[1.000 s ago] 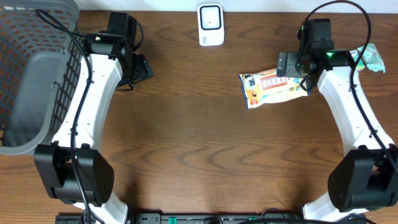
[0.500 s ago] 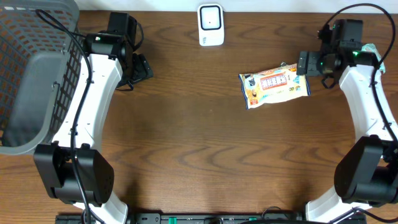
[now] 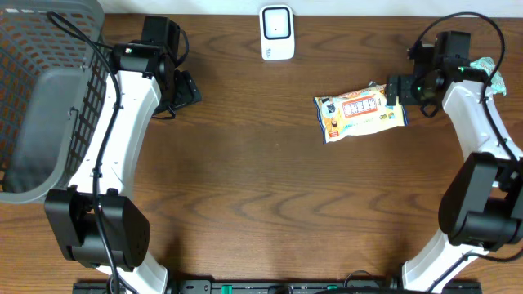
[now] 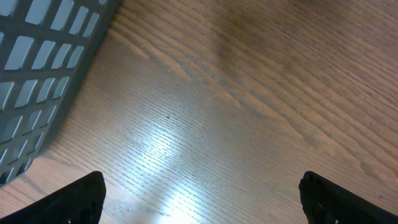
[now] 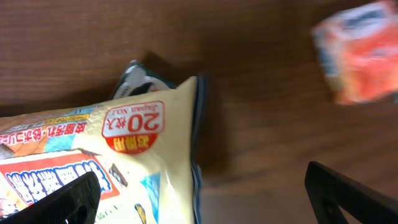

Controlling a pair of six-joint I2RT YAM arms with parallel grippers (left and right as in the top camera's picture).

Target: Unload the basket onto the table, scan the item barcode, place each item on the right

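Snack packet [image 3: 360, 115] lies flat on the worktop [image 3: 261, 180], right of centre, printed face up. No barcode is seen (presumably it is underneath). Right claw [image 3: 398, 90] is spread wide and empty, poised over the packet's right end. Left claw [image 3: 184, 91] is likewise wide, holding nothing, near the basket [image 3: 41, 98]. The packet is judged light, soft, crinkly and slippery. A pinch across the flat end seam is advised, not the puffy middle. Scanner [image 3: 277, 33] stands at the far edge.
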